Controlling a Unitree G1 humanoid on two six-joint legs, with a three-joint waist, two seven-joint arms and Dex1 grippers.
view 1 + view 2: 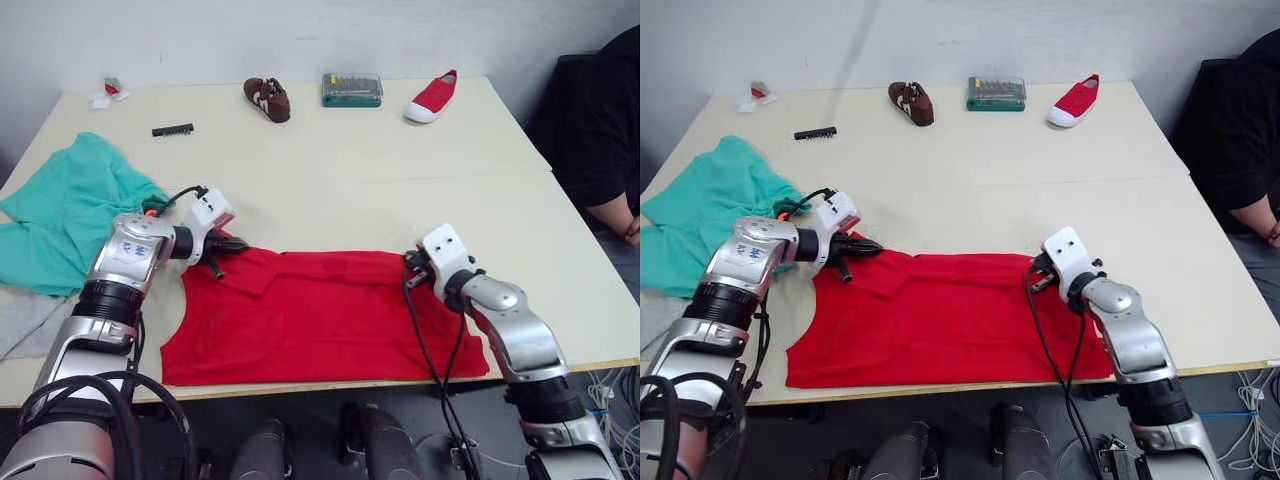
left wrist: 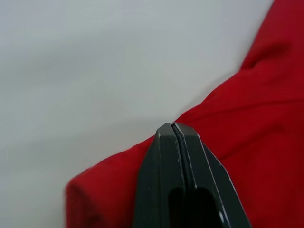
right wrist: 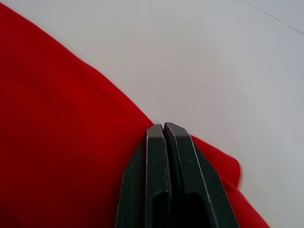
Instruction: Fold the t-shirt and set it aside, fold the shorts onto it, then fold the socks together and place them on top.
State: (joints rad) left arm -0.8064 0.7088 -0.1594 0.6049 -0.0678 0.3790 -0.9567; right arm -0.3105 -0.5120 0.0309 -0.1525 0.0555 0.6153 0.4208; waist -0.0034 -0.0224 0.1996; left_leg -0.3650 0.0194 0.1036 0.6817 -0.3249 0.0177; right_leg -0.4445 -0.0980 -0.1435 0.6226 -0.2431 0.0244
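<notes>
T-shirt [image 1: 320, 315] lies flat along near edge of table [image 1: 400, 170], shorts [image 1: 70, 210] heaped at far left. Left gripper [image 1: 228, 248] and right gripper [image 1: 412, 268] each pinched closed on the shirt's far edge, one per corner. Shirt fold in hand, judging by this. Next: carry both corners together toward near hem, evenly.

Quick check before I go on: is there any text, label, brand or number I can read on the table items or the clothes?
None is legible.
Green case at the far edge: pale markings on the lid, too small to read.
Brown shoe: white side stripes, no letters.
Left arm housing: small blue marks, too blurred.
T-shirt: plain.
</notes>
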